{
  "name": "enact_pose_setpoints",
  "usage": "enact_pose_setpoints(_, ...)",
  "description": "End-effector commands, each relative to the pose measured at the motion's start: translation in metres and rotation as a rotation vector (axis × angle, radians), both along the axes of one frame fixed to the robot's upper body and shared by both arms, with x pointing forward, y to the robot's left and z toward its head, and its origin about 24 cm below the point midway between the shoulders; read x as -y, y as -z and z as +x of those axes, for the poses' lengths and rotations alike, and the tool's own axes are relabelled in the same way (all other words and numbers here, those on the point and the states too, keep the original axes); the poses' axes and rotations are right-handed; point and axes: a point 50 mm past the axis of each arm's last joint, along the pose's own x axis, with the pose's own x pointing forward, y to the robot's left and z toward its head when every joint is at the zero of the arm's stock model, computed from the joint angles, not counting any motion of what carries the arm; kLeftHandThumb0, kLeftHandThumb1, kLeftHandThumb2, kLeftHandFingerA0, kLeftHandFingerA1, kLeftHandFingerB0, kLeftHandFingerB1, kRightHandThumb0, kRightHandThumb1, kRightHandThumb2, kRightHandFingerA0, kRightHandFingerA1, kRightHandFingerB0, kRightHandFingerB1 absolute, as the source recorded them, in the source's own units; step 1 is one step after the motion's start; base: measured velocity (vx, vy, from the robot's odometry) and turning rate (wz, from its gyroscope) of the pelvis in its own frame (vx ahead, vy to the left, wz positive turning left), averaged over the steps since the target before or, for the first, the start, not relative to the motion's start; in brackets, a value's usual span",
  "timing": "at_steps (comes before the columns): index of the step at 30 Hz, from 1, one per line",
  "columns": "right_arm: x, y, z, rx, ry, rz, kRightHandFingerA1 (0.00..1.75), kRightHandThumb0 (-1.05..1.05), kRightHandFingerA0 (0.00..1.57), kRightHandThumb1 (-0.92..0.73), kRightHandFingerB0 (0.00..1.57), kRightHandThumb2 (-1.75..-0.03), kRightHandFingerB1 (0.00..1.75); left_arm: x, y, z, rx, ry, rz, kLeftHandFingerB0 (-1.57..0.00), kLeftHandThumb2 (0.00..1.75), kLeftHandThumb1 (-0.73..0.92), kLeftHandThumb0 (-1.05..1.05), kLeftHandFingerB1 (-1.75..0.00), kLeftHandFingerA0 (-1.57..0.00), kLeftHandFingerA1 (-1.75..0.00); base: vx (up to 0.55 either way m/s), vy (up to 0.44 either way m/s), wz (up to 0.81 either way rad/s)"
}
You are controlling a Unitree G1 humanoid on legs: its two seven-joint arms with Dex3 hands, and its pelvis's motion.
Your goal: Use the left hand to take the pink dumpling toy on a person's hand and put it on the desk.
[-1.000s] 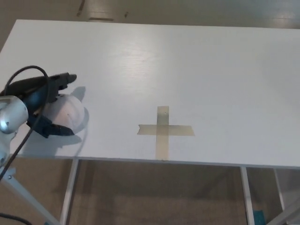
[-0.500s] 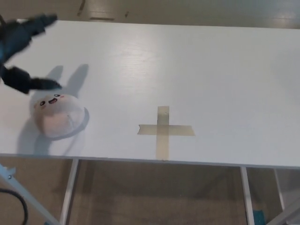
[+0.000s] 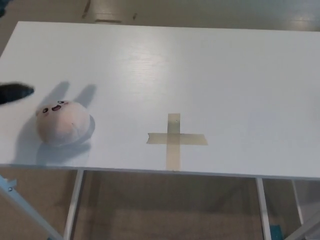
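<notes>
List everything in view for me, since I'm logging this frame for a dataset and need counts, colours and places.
pink dumpling toy: one, pale pink with a small face, lying on the desk near its front left edge, free of any hand
tape cross: one, tan, stuck to the desk near the front edge, right of the toy
desk: one, white top on pale metal legs, filling most of the view
floor: tan, seen beyond the far edge and under the desk
left hand: a black fingertip shows at the left edge and another dark part in the top left corner, above and apart from the toy; open or shut cannot be told
right hand: not in view
</notes>
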Motion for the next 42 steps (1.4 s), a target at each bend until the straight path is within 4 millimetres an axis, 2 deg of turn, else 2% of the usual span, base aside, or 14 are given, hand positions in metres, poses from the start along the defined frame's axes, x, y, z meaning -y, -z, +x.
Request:
enact_pose_setpoints(1,0.002,0.005,-0.015,-0.040,-0.002,0.002,0.43,-0.26,0.56,-0.70,0.50,-0.61,0.41,0.010,0.018,-0.078,0.092,0.234,-0.110,-0.34,0.54,0.45,-0.52,-0.32,-0.29,-0.35,0.00,0.000,0.00)
enact_pose_setpoints(4,0.002,0.006,-0.017,-0.049,-0.004,-0.002,0.43,-0.26,0.56,-0.69,0.51,-0.61,0.42,0.010,0.033,-0.109,0.052,0.254,-0.209,-0.45,0.54,0.47,-0.45,-0.36,-0.41,-0.39,0.00,0.000,0.00)
enact_pose_setpoints(5,0.001,0.007,-0.018,-0.054,-0.010,-0.005,0.43,-0.25,0.56,-0.69,0.51,-0.61,0.42,0.010,0.039,-0.120,0.025,0.256,-0.240,-0.41,0.73,0.39,-0.53,-0.46,-0.41,-0.49,0.00,0.000,0.00)
enact_pose_setpoints(9,0.000,0.008,-0.020,-0.061,-0.018,-0.011,0.43,-0.25,0.56,-0.69,0.51,-0.61,0.42,0.009,0.055,-0.145,-0.060,0.258,-0.330,-0.54,0.54,0.48,-0.42,-0.40,-0.57,-0.43,0.00,0.000,0.00)
enact_pose_setpoints(10,-0.001,0.009,-0.022,-0.064,-0.021,-0.014,0.43,-0.26,0.57,-0.69,0.51,-0.61,0.41,0.008,0.069,-0.153,-0.131,0.262,-0.383,-0.45,0.79,0.38,-0.42,-0.52,-0.62,-0.62,0.00,0.000,0.00)
enact_pose_setpoints(12,-0.002,0.010,-0.024,-0.067,-0.025,-0.014,0.43,-0.26,0.57,-0.69,0.50,-0.61,0.41,0.006,0.084,-0.161,-0.199,0.253,-0.423,-0.50,0.79,0.39,-0.42,-0.55,-0.68,-0.64,0.00,0.000,0.00)
enact_pose_setpoints(20,-0.004,0.011,-0.026,-0.067,-0.008,-0.011,0.44,-0.25,0.60,-0.70,0.51,-0.61,0.42,-0.007,0.155,-0.200,-0.524,0.035,-0.498,-0.50,0.80,0.41,-0.45,-0.54,-0.64,-0.62,0.00,0.000,0.00)
enact_pose_setpoints(28,-0.006,0.013,-0.027,-0.073,-0.019,-0.013,0.45,-0.24,0.62,-0.70,0.53,-0.61,0.42,-0.025,0.210,-0.199,-0.674,-0.103,-0.475,-0.45,0.81,0.43,-0.48,-0.51,-0.60,-0.59,0.00,0.000,0.00)
enact_pose_setpoints(30,-0.008,0.015,-0.032,-0.084,-0.016,-0.006,0.45,-0.24,0.62,-0.70,0.53,-0.61,0.42,-0.035,0.240,-0.194,-0.776,-0.201,-0.420,-0.53,0.57,0.54,-0.46,-0.39,-0.59,-0.42,0.00,0.000,0.00)
enact_pose_setpoints(33,-0.008,0.019,-0.044,-0.107,-0.009,-0.003,0.45,-0.24,0.62,-0.70,0.51,-0.61,0.42,-0.044,0.277,-0.184,-0.922,-0.322,-0.338,-0.42,0.58,0.59,-0.49,-0.35,-0.49,-0.38,0.00,0.000,0.00)
enact_pose_setpoints(34,-0.008,0.020,-0.049,-0.116,-0.007,-0.002,0.45,-0.24,0.61,-0.70,0.52,-0.61,0.42,-0.046,0.290,-0.182,-0.977,-0.360,-0.322,-0.26,0.85,0.48,-0.53,-0.45,-0.40,-0.53,0.00,0.000,0.00)
enact_pose_setpoints(39,-0.009,0.022,-0.055,-0.123,-0.007,-0.002,0.45,-0.25,0.62,-0.70,0.52,-0.61,0.42,-0.051,0.325,-0.166,-1.128,-0.468,-0.314,-0.20,0.85,0.49,-0.56,-0.43,-0.34,-0.51,0.00,0.000,0.00)
enact_pose_setpoints(40,-0.009,0.021,-0.054,-0.122,-0.007,-0.003,0.45,-0.24,0.62,-0.70,0.52,-0.61,0.42,-0.052,0.329,-0.161,-1.148,-0.489,-0.317,-0.29,0.59,0.65,-0.56,-0.31,-0.35,-0.34,0.00,0.000,0.00)
enact_pose_setpoints(42,-0.008,0.021,-0.054,-0.119,-0.001,-0.004,0.45,-0.24,0.63,-0.70,0.52,-0.61,0.42,-0.055,0.336,-0.151,-1.184,-0.537,-0.326,-0.29,0.60,0.65,-0.57,-0.30,-0.34,-0.33,0.00,0.000,0.00)
